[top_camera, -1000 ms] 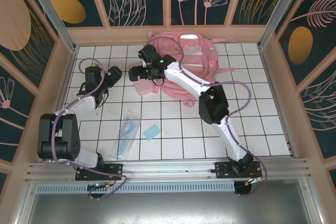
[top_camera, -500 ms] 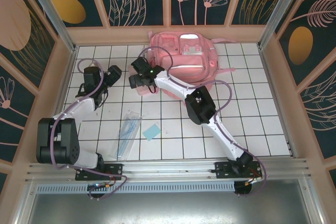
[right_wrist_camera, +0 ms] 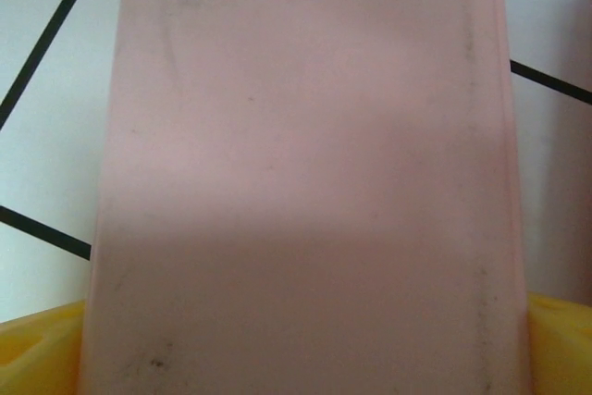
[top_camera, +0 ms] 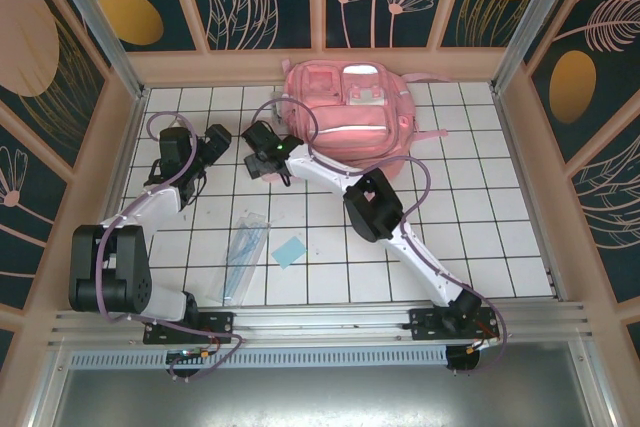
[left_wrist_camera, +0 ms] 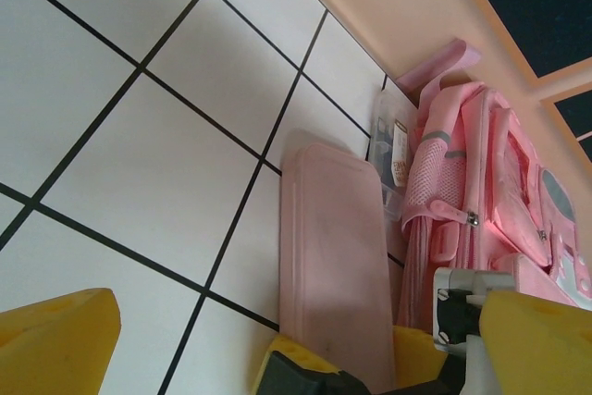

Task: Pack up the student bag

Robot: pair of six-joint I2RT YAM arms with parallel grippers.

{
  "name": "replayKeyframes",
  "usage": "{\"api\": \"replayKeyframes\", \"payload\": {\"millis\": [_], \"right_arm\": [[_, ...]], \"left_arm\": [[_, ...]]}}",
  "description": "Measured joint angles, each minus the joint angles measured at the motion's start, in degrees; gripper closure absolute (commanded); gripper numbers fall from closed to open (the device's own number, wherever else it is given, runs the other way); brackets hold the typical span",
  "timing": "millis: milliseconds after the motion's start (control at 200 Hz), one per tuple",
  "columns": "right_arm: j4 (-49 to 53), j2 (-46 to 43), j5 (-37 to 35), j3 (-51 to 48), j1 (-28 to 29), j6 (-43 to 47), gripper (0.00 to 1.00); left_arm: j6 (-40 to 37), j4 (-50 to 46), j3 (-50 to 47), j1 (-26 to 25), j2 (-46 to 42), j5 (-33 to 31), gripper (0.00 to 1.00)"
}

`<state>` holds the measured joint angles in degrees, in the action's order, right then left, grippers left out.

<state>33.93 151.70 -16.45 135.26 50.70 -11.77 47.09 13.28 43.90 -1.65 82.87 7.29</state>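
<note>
Sitting just left of the student bag (top_camera: 350,112), the right gripper (top_camera: 258,159) is nearer it than the left gripper (top_camera: 222,139). Left wrist: its fingers stand apart; the pink case (left_wrist_camera: 333,256) lies lengthwise beside the bag. Right wrist: fingers pinch the case's long edges.

Bare tiles (top_camera: 480,207) lie right of the student bag (top_camera: 350,112); the pink case (left_wrist_camera: 333,265) crowds its left.

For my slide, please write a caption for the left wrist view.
A flat pink case lies on white tiles beside the pink backpack.
</note>
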Motion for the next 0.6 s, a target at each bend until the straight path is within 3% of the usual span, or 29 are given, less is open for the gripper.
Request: {"api": "replayKeyframes", "payload": {"millis": [120, 355, 600], "right_arm": [[-0.4, -0.2, 1.7, 0.0, 0.0, 1.2, 0.27], [-0.4, -3.4, 9.7, -1.3, -0.5, 1.0, 0.30], [-3.4, -14.9, 22.1, -7.6, -4.2, -2.0, 0.31]], "left_arm": [[0.2, 0.0, 0.0, 0.0, 0.0, 0.2, 0.01], [2.1, 0.1, 0.0, 0.0, -0.1, 1.9, 0.01], [8.7, 6.0, -2.1, 0.0, -0.7, 6.1, 0.01]]}}
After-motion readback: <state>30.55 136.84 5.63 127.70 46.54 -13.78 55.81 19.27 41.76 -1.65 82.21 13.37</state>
